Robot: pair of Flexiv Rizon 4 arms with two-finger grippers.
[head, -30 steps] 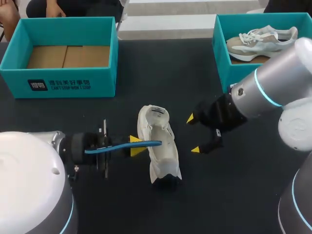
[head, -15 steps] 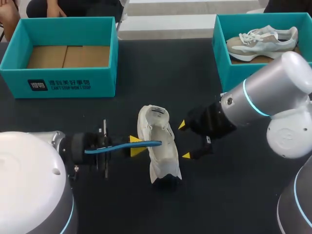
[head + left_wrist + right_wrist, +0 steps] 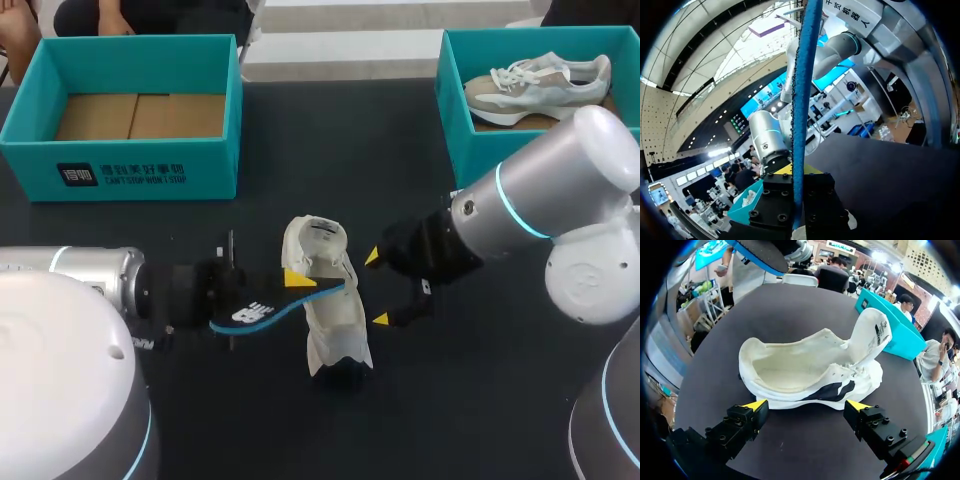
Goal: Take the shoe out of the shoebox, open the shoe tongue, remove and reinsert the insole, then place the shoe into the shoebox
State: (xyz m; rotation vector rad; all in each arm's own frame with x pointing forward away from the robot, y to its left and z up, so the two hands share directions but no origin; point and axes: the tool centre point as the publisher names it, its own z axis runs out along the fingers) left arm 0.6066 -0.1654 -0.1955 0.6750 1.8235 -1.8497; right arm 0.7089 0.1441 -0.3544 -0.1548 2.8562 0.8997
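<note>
Reads as the reinsert step: in the right wrist view the white shoe's cavity looks empty and the insole is up above it. The shoe sits on the table, out of both teal shoeboxes. Your left gripper is clamped on the blue insole; in the left wrist view the insole runs edge-on out ahead from between the fingers of the gripper. Its free end is up in the air well above the shoe's opening, not touching it. Your right gripper is spread wide and holds nothing, its yellow tips just beside the sole on the far side from the left arm. From its own view the right gripper looks clear of the shoe. Suggest: brace the shoe with the right gripper first so it won't skid. Then feed the insole in free end first at a shallow angle, flat side down, and slide it along the cavity. Release only once it is seated.
</note>
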